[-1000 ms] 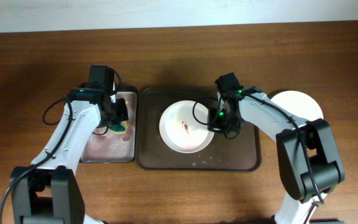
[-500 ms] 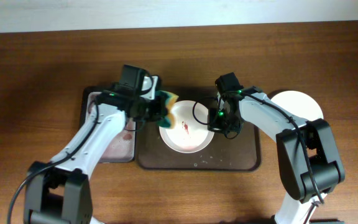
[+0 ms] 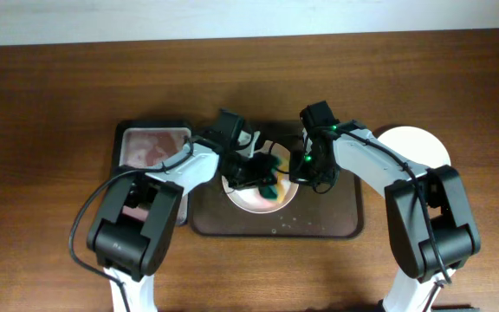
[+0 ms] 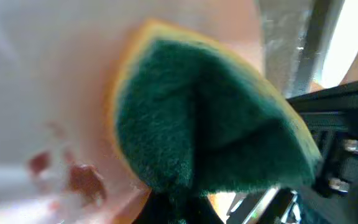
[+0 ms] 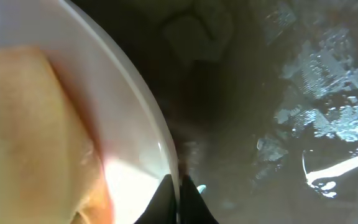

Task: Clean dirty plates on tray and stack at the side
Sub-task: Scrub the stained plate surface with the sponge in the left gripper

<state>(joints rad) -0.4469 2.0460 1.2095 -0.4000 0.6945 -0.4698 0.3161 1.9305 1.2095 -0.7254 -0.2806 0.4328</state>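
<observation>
A white plate [image 3: 248,198] with red smears lies in the dark brown tray [image 3: 336,218]. My left gripper [image 3: 265,180] is shut on a green and yellow sponge [image 3: 271,188] and presses it on the plate's middle. In the left wrist view the sponge [image 4: 210,118] fills the frame, its green side towards the camera, with red smears [image 4: 82,177] beside it. My right gripper [image 3: 304,171] is shut on the plate's right rim. In the right wrist view its fingertips [image 5: 191,199] pinch the rim [image 5: 135,93] above the wet tray floor [image 5: 260,124].
A clean white plate [image 3: 416,144] lies on the table right of the tray, partly under my right arm. A smaller black-rimmed tray [image 3: 154,146] with a pinkish, smeared inside stands left of the brown tray.
My left gripper has carried the sponge rightwards from the small left tray onto the plate's middle. My right gripper has stayed on the plate's rim.
</observation>
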